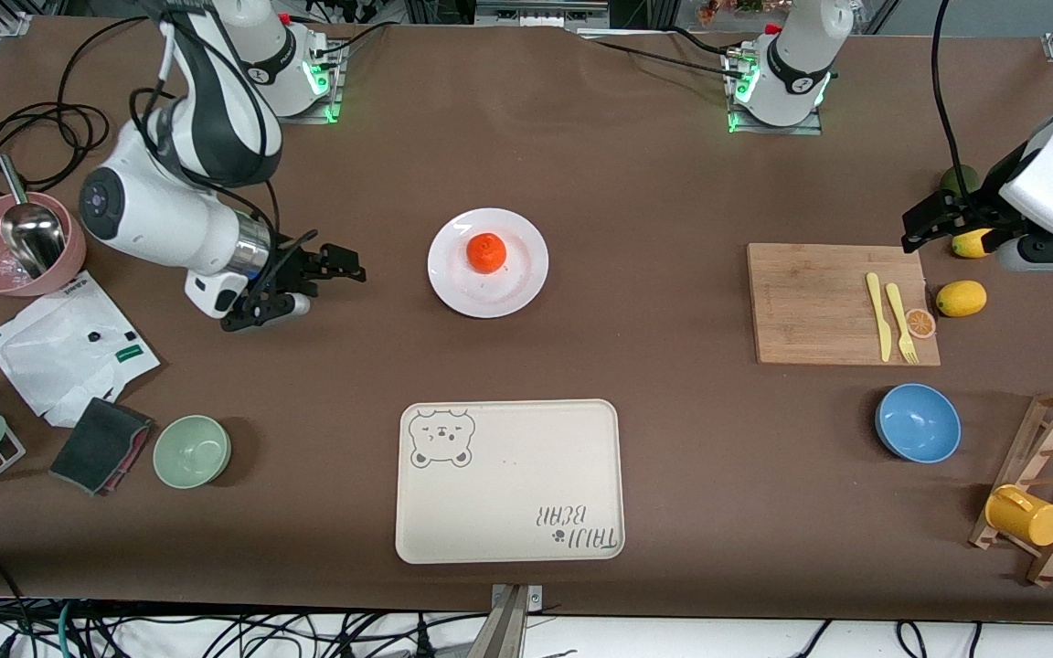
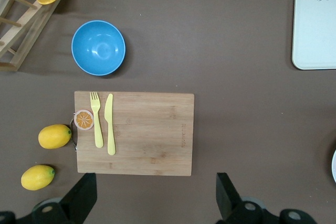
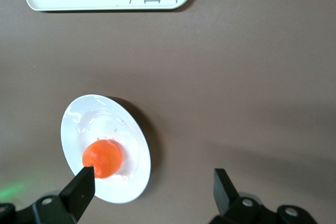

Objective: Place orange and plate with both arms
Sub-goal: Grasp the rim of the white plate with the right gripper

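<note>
Orange point(image 1: 486, 252) sits on plate point(image 1: 488, 262). Right gripper point(image 1: 330, 267) at plate's 9 o'clock, fingers wide, empty; should descend centred over fruit. Left gripper point(image 1: 933, 222) wide, waiting.

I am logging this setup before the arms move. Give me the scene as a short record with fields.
orange: sits on the plate
plate: on the table, farther from the front camera than the bear tray
right pincer: open, holding nothing, beside the plate toward the right arm's end
left pincer: open, holding nothing, near the cutting board
</note>
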Controlling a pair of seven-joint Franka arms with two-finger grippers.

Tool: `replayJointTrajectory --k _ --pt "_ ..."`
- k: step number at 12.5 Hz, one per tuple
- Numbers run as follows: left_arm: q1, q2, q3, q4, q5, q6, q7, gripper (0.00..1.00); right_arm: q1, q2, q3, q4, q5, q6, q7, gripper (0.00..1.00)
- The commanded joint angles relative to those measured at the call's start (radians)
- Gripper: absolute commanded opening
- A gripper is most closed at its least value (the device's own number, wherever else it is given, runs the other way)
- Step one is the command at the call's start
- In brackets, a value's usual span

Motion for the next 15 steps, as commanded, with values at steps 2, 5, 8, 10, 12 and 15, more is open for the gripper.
replayJointTrajectory --k 2,5,8,10,12,15 --pt "0.009 0.016 -0.002 0.042 0.025 -0.032 0.024 1.0 -0.007 0.039 0.079 -0.09 0.182 0.161 -0.059 1.0" --pt "0.006 0.023 -0.005 0.047 0.026 -0.03 0.022 1.0 0.003 0.122 0.102 -0.09 0.346 0.238 -0.173 1.0" --pt "0.009 0.019 -0.002 0.044 0.025 -0.059 0.023 1.0 0.013 0.185 0.125 -0.091 0.536 0.306 -0.354 1.0" --pt "0.027 0.02 -0.002 0.044 0.025 -0.061 0.028 1.0 0.013 0.217 0.125 -0.093 0.592 0.305 -0.386 1.0" --pt "0.033 0.02 -0.002 0.044 0.025 -0.061 0.028 1.0 0.02 0.217 0.127 -0.119 0.688 0.305 -0.394 1.0" --pt "0.033 0.022 -0.002 0.045 0.023 -0.061 0.028 1.0 0.049 0.185 0.127 -0.183 0.806 0.308 -0.435 1.0"
